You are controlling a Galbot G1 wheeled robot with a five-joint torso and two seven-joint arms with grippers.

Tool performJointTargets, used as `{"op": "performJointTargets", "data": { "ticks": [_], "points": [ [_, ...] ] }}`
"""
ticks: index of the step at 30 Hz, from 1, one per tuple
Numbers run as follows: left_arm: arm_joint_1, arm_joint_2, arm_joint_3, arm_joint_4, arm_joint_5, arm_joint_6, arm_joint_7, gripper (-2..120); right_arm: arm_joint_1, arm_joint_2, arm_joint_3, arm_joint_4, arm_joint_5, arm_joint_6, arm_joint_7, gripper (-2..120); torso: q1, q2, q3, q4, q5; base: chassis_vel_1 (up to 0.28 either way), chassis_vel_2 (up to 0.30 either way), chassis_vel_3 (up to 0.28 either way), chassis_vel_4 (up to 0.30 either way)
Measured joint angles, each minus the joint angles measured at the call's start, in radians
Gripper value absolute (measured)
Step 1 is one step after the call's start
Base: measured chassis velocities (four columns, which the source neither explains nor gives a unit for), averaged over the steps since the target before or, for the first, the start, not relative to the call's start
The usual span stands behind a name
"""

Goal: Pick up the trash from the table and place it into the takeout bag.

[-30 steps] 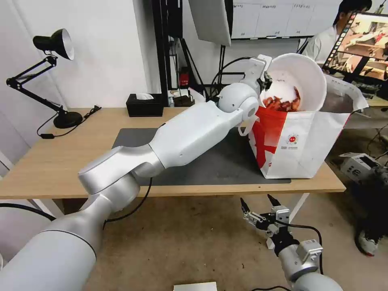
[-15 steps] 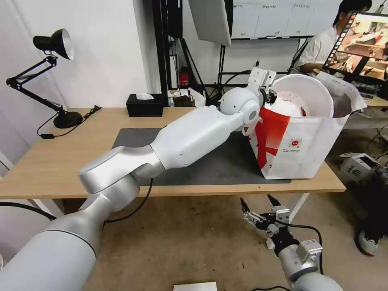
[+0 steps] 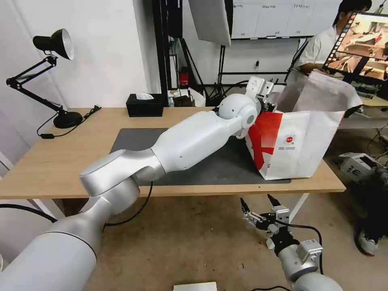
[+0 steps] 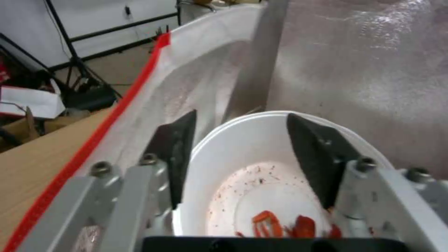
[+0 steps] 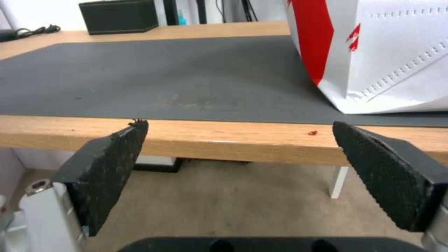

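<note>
The red-and-white takeout bag (image 3: 299, 141) stands on the right end of the table (image 3: 60, 161), on the dark grey mat (image 3: 129, 139). My left arm reaches across the mat, and my left gripper (image 3: 267, 102) is at the bag's near left rim. In the left wrist view my left gripper (image 4: 241, 115) is open inside the foil lining (image 4: 373, 70). Below its spread fingers (image 4: 180, 147) rests the white bowl (image 4: 261, 147), with a few red shell scraps on its bottom. My right gripper (image 3: 256, 206) is held open in front of the table's front edge, a little above table-top height.
A black tissue box (image 3: 144, 104) sits at the table's back edge, and a black desk lamp (image 3: 56, 44) stands at the far left. A tiny red scrap (image 5: 312, 132) lies on the wood near the bag's front corner (image 5: 387, 52). Bare mat (image 5: 187, 77) stretches left of the bag.
The bowl, held tilted above the bag's mouth, went down into the bag with my left gripper. The bag's far wall now stands up over it. The right arm has not moved.
</note>
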Motion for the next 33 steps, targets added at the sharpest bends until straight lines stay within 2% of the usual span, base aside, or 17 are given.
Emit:
{"op": "performJointTargets", "data": {
  "ticks": [4,8,10,11,13,14,17,18,20,22,24,25,27,28,29,32,33],
  "points": [
    [0.001,0.008,-0.021,-0.03,0.0,-0.016,-0.005,77,0.0,0.0,0.0,0.0,0.0,0.0,0.0,100,0.0,0.0,0.0,-0.0002,0.0,0.0,0.0,0.0,0.0],
    [-0.003,0.062,-0.039,-0.108,0.002,-0.075,-0.028,91,0.0,0.0,0.0,0.0,0.0,0.0,0.0,100,0.0,0.0,0.0,-0.0004,0.0,0.0,0.0,0.0,0.0],
    [-0.005,0.132,-0.045,-0.169,0.032,-0.129,-0.048,99,0.0,0.0,0.0,0.0,0.0,0.0,0.0,100,0.0,0.0,0.0,-0.0001,-0.0002,0.0,0.0,0.0,0.0],
    [-0.005,0.132,-0.045,-0.169,0.032,-0.129,-0.048,99,0.0,0.0,0.0,0.0,0.0,0.0,0.0,100,0.0,0.0,0.0,-0.0001,-0.0002,0.0,0.0,0.0,0.0],
    [0.01,0.226,-0.045,-0.236,0.104,-0.207,-0.09,100,0.0,0.0,0.0,0.0,0.0,0.0,0.0,100,0.0,0.0,0.0,0.0,-0.0002,0.0,0.0,0.0,0.0],
    [0.01,0.226,-0.045,-0.236,0.104,-0.207,-0.09,100,0.0,0.0,0.0,0.0,0.0,0.0,0.0,100,0.0,0.0,0.0,0.0,-0.0002,0.0,0.0,0.0,0.0],
    [0.08,0.366,-0.067,-0.363,0.202,-0.267,-0.127,100,0.0,0.0,0.0,0.0,0.0,0.0,0.0,100,0.0,0.0,0.0,0.0005,-0.0005,0.0,0.0,0.0,0.0],
    [0.08,0.366,-0.067,-0.363,0.202,-0.267,-0.127,100,0.0,0.0,0.0,0.0,0.0,0.0,0.0,100,0.0,0.0,0.0,0.0005,-0.0005,0.0,0.0,0.0,0.0],
    [0.168,0.469,-0.096,-0.46,0.244,-0.315,-0.141,100,0.0,0.0,0.0,0.0,0.0,0.0,0.0,100,0.0,0.0,0.0,0.0004,-0.0007,0.0,0.0,0.0,0.0],
    [0.181,0.484,-0.1,-0.473,0.25,-0.321,-0.141,100,0.0,0.0,0.0,0.0,0.0,0.0,0.0,100,0.0,0.0,0.0,0.0005,-0.0009,0.0,0.0,0.0,0.0],
    [0.277,0.577,-0.145,-0.554,0.291,-0.356,-0.133,100,0.0,0.0,0.0,0.0,0.0,0.0,0.0,100,0.0,0.0,0.0,0.0,-0.0003,0.0,0.0,0.0,0.0],
    [0.277,0.577,-0.145,-0.554,0.291,-0.356,-0.133,100,0.0,0.0,0.0,0.0,0.0,0.0,0.0,100,0.0,0.0,0.0,0.0,-0.0003,0.0,0.0,0.0,0.0],
    [0.367,0.642,-0.209,-0.624,0.319,-0.366,-0.124,100,0.0,0.0,0.0,0.0,0.0,0.0,0.0,100,0.0,0.0,0.0,0.0001,-0.001,0.0,0.0,0.0,0.0],
    [0.433,0.682,-0.273,-0.678,0.333,-0.371,-0.126,100,0.0,0.0,0.0,0.0,0.0,0.0,0.0,100,0.0,0.0,0.0,0.0001,-0.0002,0.0,0.0,0.0,0.0],
    [0.433,0.682,-0.273,-0.678,0.333,-0.371,-0.126,100,0.0,0.0,0.0,0.0,0.0,0.0,0.0,100,0.0,0.0,0.0,0.0001,-0.0002,0.0,0.0,0.0,0.0],
    [0.638,0.76,-0.422,-0.785,0.391,-0.386,-0.123,100,0.0,0.0,0.0,0.0,0.0,0.0,0.0,100,0.0,0.0,0.0,-0.0002,-0.0005,0.0,0.0,0.0,0.0],
    [0.638,0.76,-0.422,-0.785,0.391,-0.386,-0.123,100,0.0,0.0,0.0,0.0,0.0,0.0,0.0,100,0.0,0.0,0.0,-0.0002,-0.0005,0.0,0.0,0.0,0.0]
  ]
}}
